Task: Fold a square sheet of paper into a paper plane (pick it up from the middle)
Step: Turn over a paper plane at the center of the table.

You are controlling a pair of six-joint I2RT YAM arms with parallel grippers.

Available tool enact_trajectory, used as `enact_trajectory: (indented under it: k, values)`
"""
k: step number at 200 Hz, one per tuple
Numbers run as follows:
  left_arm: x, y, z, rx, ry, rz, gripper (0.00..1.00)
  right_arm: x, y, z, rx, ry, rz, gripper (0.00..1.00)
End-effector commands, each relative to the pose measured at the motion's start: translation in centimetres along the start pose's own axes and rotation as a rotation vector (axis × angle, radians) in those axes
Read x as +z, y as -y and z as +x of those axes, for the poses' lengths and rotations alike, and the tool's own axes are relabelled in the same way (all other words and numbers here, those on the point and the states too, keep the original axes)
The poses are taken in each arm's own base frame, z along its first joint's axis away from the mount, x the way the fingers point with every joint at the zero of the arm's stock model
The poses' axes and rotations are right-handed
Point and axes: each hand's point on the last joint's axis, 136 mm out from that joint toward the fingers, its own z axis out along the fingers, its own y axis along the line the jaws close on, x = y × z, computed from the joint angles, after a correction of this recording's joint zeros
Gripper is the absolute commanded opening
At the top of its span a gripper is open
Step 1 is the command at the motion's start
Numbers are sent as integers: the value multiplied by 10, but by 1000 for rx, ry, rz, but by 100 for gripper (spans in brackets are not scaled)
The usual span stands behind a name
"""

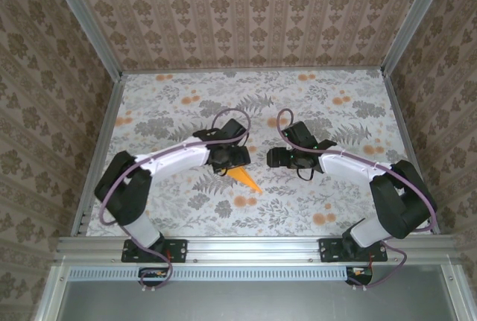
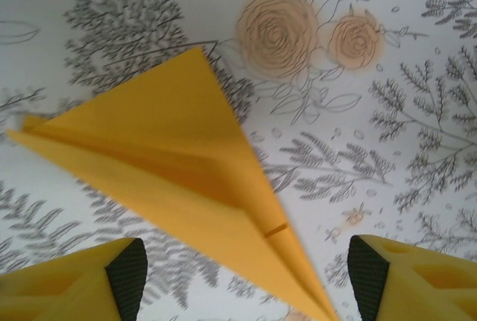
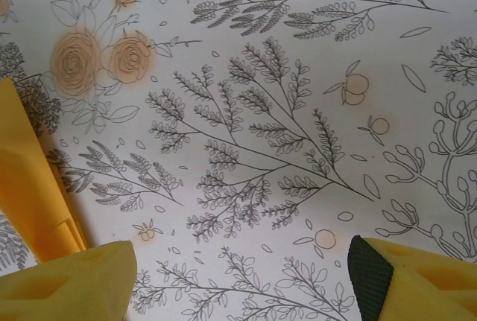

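- On the flowered table (image 1: 149, 135), near its middle, the paper plane (image 1: 246, 179) lies flat, a slim folded dart.
- Its long axis runs slantwise, with the broad tail under the left gripper (image 1: 227, 161) and the nose pointing toward the near edge and rightward.
- That gripper's jaws stand spread, gripping nothing, and the nose passes between its fingers (image 2: 128, 269).
- The right gripper (image 1: 277, 159), likewise spread and empty, hangs just beside, with the plane off to its left.
- The left arm looks nearer for any pickup.
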Motion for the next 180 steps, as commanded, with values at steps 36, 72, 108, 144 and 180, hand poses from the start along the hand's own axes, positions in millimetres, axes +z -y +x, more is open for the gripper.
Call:
enact_trajectory:
  k: [36, 72, 108, 144, 180]
  values:
    - [10, -16, 7, -47, -52, -145, 55, -4, 8, -7, 35, 45, 26, 77]
    - [13, -15, 13, -48, -81, -151, 49, -2, 7, -6, 43, 35, 24, 77]
    - [15, -16, 18, -45, -99, -149, 48, 0, 9, -5, 47, 26, 32, 77]
    - [18, -12, 20, -28, -121, -137, 51, 2, 9, -4, 52, 17, 35, 77]
    - [21, -15, 22, -23, -133, -147, 54, 4, 9, -3, 52, 13, 34, 77]
